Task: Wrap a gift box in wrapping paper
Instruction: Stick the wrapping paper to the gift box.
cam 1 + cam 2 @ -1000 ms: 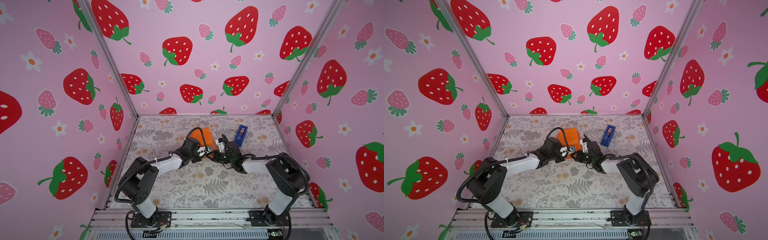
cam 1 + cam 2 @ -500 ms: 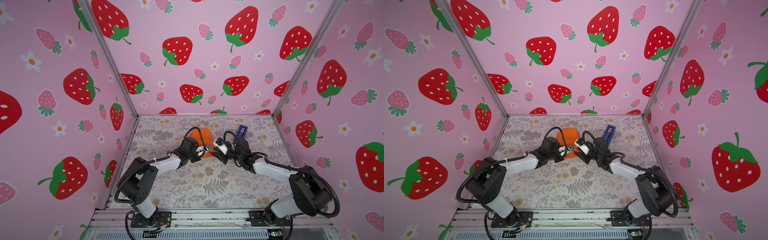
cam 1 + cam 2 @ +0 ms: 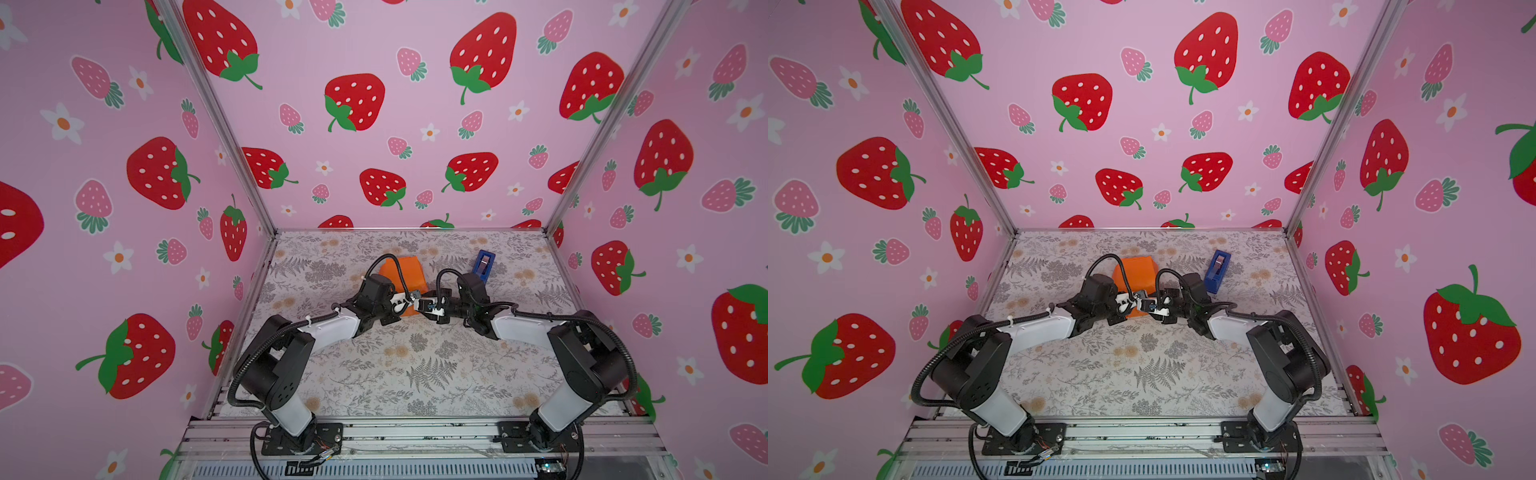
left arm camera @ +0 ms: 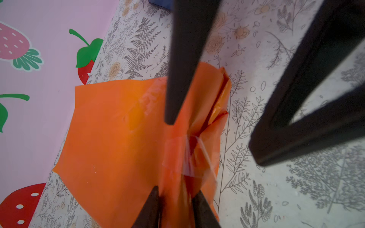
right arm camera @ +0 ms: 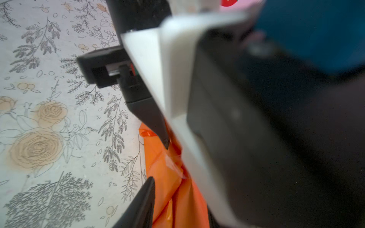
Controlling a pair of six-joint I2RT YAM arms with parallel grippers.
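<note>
The wrapping paper (image 3: 409, 270) (image 3: 1136, 272) is a bright orange parcel at the middle back of the table; the gift box is hidden inside it. In the left wrist view the paper (image 4: 118, 138) rises in a pinched ridge with a strip of clear tape (image 4: 177, 154) across it. My left gripper (image 4: 177, 192) (image 3: 404, 308) is shut on that ridge at the parcel's near end. My right gripper (image 5: 177, 197) (image 3: 419, 307) faces it from the other side, open, with its fingers (image 4: 183, 59) spread wide, one over the paper and one over the table.
A blue tape dispenser (image 3: 483, 264) (image 3: 1218, 270) stands to the right of the parcel, behind the right wrist. The grey floral table covering (image 3: 415, 374) spreads out in front. Pink strawberry walls (image 3: 374, 124) close in three sides.
The right gripper has gone from shut to open and has swung in close against the left gripper. The left gripper has kept its hold on the paper.
</note>
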